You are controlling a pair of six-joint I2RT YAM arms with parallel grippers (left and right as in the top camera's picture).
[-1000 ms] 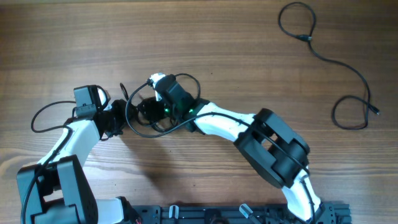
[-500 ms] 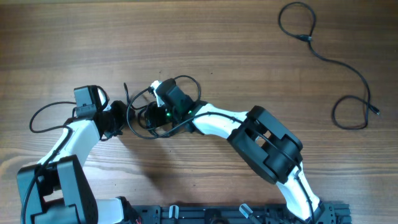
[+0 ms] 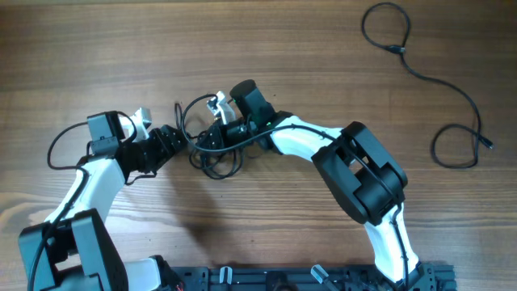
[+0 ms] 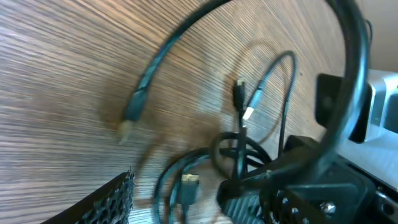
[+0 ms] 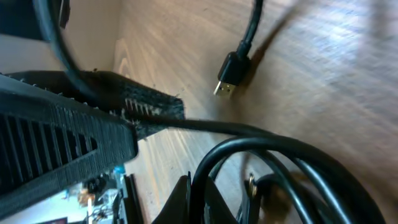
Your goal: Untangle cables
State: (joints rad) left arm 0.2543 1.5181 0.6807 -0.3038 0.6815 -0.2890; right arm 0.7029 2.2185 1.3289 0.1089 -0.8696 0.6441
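Note:
The cables [image 3: 216, 158] are a small tangle of thin black loops at the table's middle, between my two grippers. My right gripper [image 3: 218, 121] is shut on one black loop at the tangle's upper edge; in the right wrist view its jaws [image 5: 214, 198] pinch that cable [image 5: 261, 146], and a loose plug [image 5: 229, 74] lies on the wood beyond. My left gripper [image 3: 179, 141] is at the tangle's left edge. In the blurred left wrist view its fingers [image 4: 180, 202] stand apart with cable loops and a plug [image 4: 188, 185] between them.
A separate long black cable [image 3: 440, 81] with loops at both ends lies at the far right of the wooden table [image 3: 323, 48]. The arm bases stand at the front edge [image 3: 242, 279]. The right arm [image 3: 355, 174] arches over the middle.
My right gripper has moved to the right, pulling the cable loop with it. My left gripper has moved right and up towards the tangle. The tangle has shifted and spread.

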